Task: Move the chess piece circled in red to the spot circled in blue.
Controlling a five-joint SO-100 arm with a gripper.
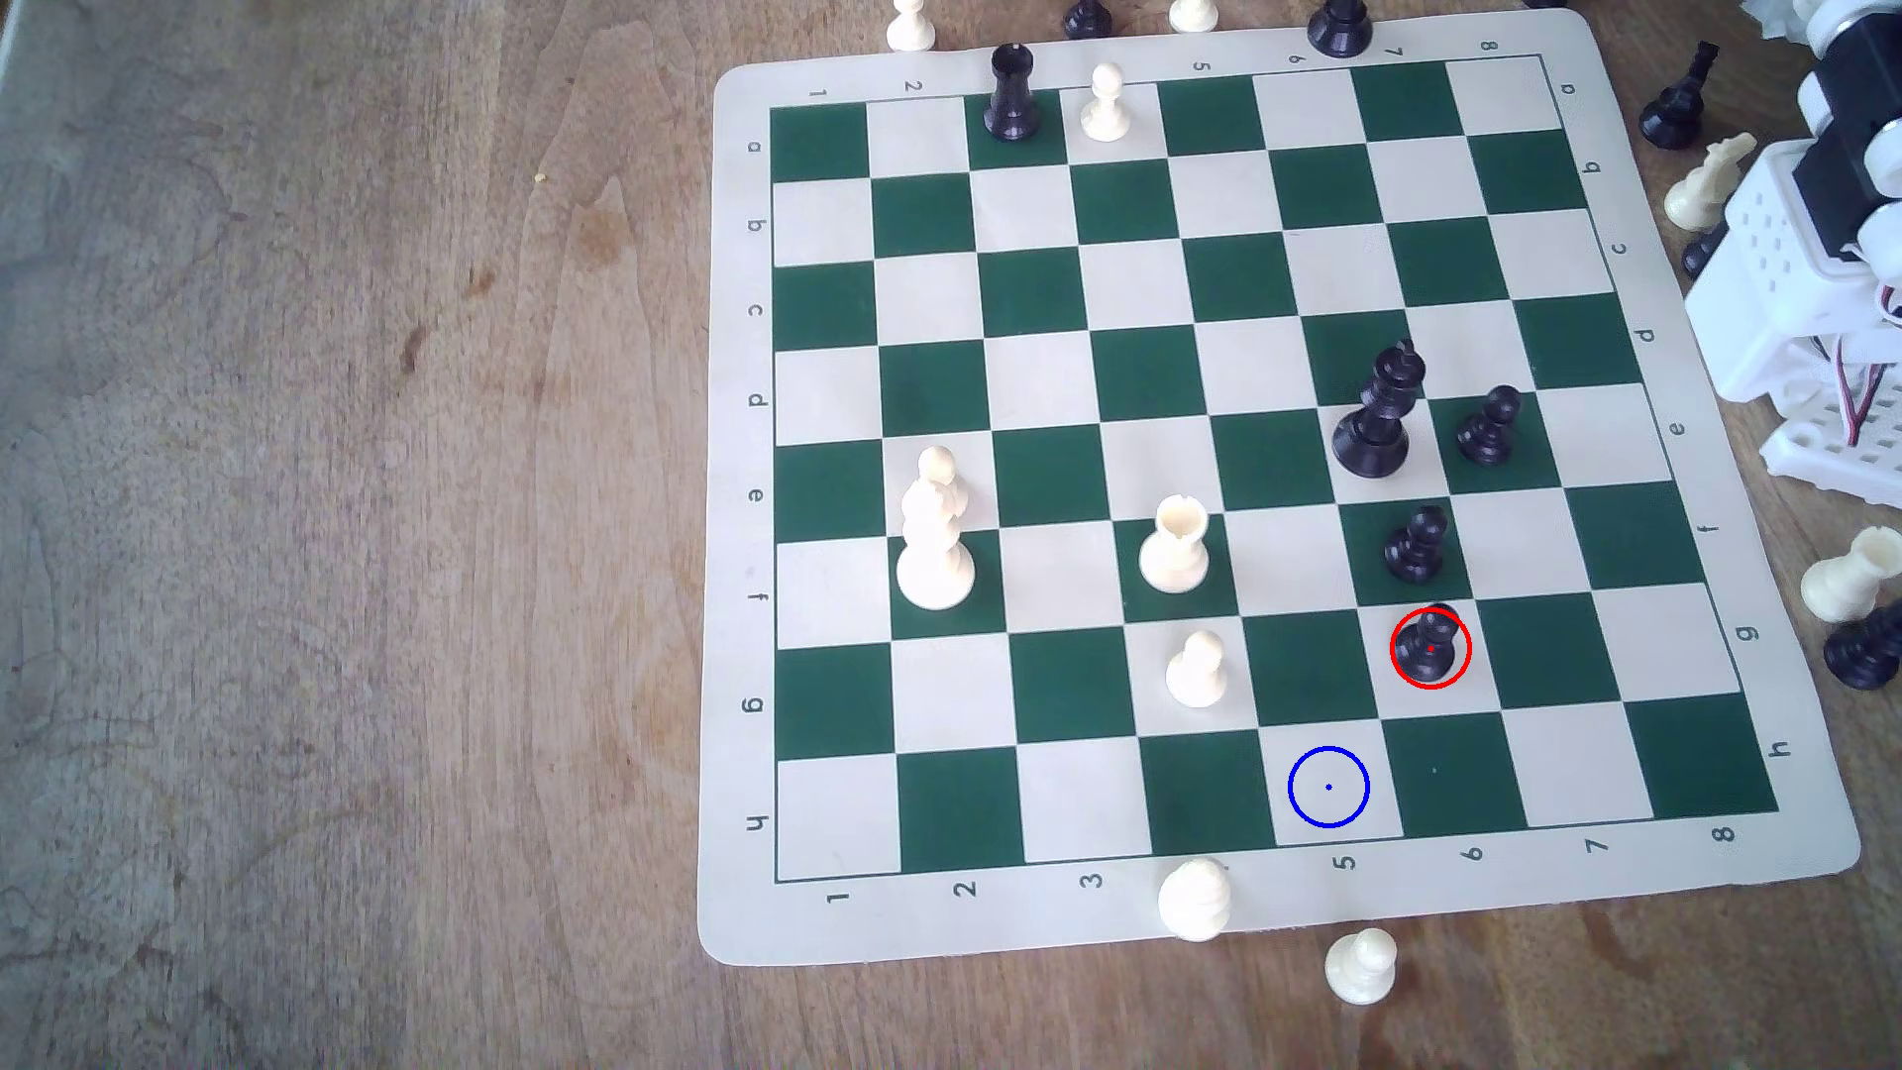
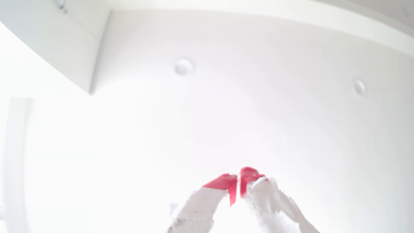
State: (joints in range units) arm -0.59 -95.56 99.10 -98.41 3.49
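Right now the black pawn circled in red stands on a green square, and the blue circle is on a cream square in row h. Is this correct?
Not quite. In the exterior view the black pawn circled in red stands on a cream square, not a green one. The blue circle is indeed on a cream square in row h.

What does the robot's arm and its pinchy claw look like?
The gripper has two white fingers with a rough, grainy surface and bright red tips. In the exterior view, the arm is chunky white plastic dotted with small holes, with black motor blocks and thin red and white wires.
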